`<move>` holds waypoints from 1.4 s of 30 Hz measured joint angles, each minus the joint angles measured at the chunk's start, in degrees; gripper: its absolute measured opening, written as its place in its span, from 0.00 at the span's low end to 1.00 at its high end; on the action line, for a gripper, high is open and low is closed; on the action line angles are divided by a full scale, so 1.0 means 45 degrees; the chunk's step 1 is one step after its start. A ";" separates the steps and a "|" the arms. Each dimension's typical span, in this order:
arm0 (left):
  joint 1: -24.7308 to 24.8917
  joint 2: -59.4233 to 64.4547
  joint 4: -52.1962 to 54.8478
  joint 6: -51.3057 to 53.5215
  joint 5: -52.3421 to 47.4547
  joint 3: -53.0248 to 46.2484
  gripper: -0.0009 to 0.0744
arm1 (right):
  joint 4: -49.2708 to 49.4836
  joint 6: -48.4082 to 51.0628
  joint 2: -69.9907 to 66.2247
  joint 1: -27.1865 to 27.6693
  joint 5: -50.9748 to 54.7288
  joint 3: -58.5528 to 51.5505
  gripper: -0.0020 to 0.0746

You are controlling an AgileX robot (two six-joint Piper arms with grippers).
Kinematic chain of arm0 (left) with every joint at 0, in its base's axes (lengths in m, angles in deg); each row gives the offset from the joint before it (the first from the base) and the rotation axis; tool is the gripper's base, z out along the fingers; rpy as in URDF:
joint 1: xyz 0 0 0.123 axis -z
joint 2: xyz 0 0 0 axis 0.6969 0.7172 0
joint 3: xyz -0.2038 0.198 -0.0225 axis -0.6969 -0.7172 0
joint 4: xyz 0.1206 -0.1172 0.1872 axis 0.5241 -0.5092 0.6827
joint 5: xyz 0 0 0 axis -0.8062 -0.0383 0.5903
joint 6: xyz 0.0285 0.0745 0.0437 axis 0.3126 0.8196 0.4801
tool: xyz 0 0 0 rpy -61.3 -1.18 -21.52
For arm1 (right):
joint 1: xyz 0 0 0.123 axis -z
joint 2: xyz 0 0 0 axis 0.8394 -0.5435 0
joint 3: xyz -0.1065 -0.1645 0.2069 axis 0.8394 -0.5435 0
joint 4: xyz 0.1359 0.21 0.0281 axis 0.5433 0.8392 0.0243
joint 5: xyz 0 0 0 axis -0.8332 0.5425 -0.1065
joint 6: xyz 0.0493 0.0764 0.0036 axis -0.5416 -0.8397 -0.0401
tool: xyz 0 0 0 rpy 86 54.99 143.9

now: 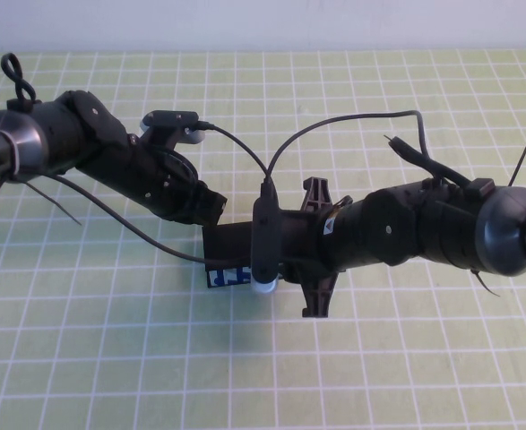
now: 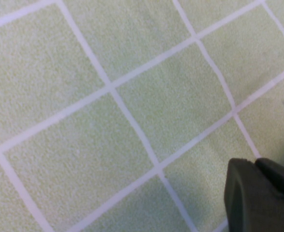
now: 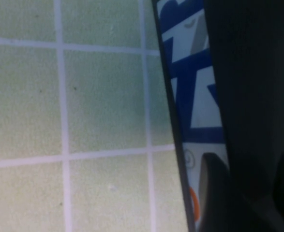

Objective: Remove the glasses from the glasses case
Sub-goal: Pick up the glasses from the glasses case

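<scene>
Green gridded matting covers the tabletop [image 1: 406,358], and near its middle we see the glasses case [image 1: 227,255], black on top with its white and dark blue printed front side facing the robot, largely covered by both arms. We find the right gripper [image 1: 283,255] directly over the case (its wrist view shows a dark finger [image 3: 219,193] against the printed side), but we cannot tell how wide it stands. At the case's left end sits the left gripper [image 1: 207,208], closed; no glasses show.
</scene>
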 joint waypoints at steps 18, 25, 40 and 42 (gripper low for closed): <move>0.0000 0.0000 0.0000 0.0000 0.0000 0.0000 0.01 | -0.0976 0.0022 -0.0303 -0.0185 -0.0612 0.0031 0.32; 0.0000 0.0000 0.0000 0.0000 -0.0025 0.0000 0.01 | -0.1053 0.0028 -0.0385 -0.0236 -0.0914 0.0087 0.19; -0.0117 -0.0358 0.0000 0.0139 -0.0012 0.0020 0.01 | -0.1147 -0.1106 0.0248 -0.0266 -0.1230 0.0087 0.04; -0.0266 -0.0861 0.0000 0.0139 -0.0127 0.0020 0.01 | -0.1091 -0.1186 0.0355 -0.0266 -0.1248 0.0087 0.03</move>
